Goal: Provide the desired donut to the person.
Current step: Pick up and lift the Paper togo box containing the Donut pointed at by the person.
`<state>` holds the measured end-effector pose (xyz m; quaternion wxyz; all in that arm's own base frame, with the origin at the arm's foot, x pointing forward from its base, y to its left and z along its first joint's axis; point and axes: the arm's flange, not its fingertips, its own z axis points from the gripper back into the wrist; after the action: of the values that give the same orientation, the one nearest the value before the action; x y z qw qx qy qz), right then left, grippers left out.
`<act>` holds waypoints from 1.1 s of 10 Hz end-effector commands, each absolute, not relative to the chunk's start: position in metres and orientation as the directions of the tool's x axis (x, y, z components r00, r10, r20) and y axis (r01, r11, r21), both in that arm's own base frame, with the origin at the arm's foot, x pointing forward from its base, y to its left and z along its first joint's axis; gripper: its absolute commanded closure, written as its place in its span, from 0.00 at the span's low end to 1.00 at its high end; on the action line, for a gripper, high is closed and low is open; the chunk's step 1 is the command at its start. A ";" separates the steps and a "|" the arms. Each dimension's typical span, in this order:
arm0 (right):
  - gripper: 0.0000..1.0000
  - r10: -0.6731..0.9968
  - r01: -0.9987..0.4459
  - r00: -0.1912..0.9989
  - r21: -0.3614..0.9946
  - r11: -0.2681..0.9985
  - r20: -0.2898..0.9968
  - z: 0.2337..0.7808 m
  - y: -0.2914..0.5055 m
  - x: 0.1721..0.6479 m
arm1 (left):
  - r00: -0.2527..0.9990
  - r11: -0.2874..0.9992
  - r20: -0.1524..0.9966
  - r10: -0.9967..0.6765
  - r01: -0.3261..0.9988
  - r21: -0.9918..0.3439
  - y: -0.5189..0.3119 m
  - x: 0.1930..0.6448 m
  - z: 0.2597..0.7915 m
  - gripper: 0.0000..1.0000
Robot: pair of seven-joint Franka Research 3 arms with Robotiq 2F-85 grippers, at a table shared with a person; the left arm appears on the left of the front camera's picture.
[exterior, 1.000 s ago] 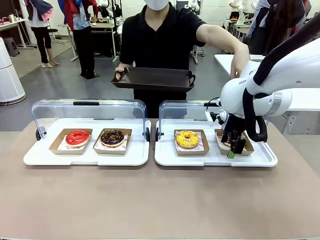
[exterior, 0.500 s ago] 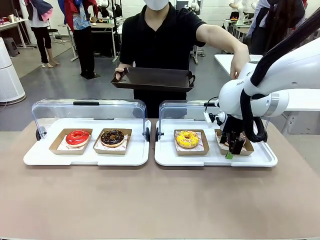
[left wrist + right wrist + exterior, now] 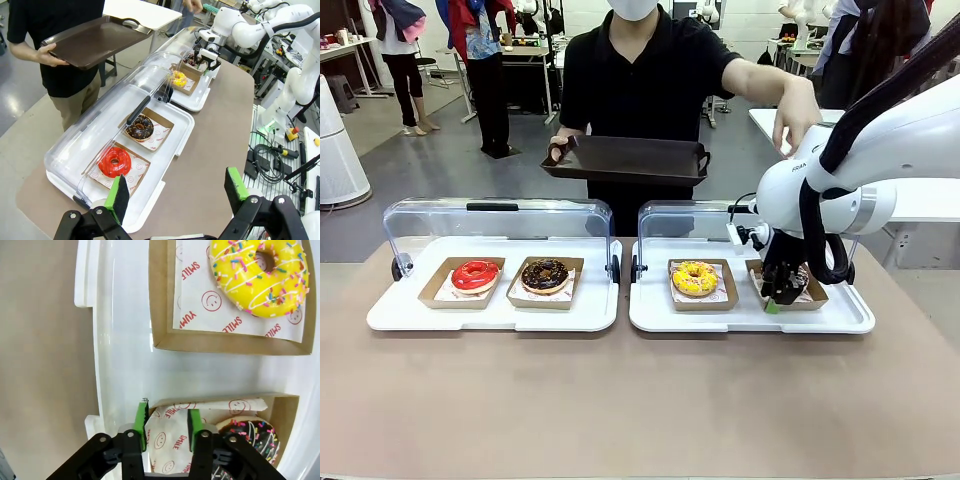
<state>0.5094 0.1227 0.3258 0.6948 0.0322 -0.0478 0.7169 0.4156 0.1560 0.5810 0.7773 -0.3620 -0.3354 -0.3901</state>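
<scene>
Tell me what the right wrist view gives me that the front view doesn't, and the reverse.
Right wrist view: the right gripper open around a wall of the box holding the sprinkled chocolate donut, at its paper liner. Front view: the person holding out a dark tray, and the other case with a red donut and a chocolate donut. Both: the yellow donut in the neighbouring box.

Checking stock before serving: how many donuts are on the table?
4: red donut and chocolate donut in the left tray; yellow donut and dark sprinkled donut in the right tray, the last partly hidden.
</scene>
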 end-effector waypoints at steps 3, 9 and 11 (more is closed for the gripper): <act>1.00 0.989 -0.998 -0.045 -0.044 -0.039 0.139 0.320 0.121 0.513 | 0.467 0.433 0.807 -0.361 0.851 -0.299 0.157 0.414 0.582 0.00; 1.00 0.993 -0.997 -0.048 -0.073 -0.040 0.113 0.329 0.125 0.501 | 0.467 0.433 0.807 -0.361 0.851 -0.299 0.157 0.414 0.582 0.00; 1.00 0.998 -0.996 0.021 -0.085 0.026 0.052 0.346 0.132 0.481 | 0.467 0.433 0.807 -0.361 0.851 -0.299 0.157 0.414 0.582 0.00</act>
<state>0.5006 0.1278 0.3408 0.6963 0.0138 -0.0584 0.7153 0.4156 0.1560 0.5809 0.7773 -0.3621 -0.3353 -0.3901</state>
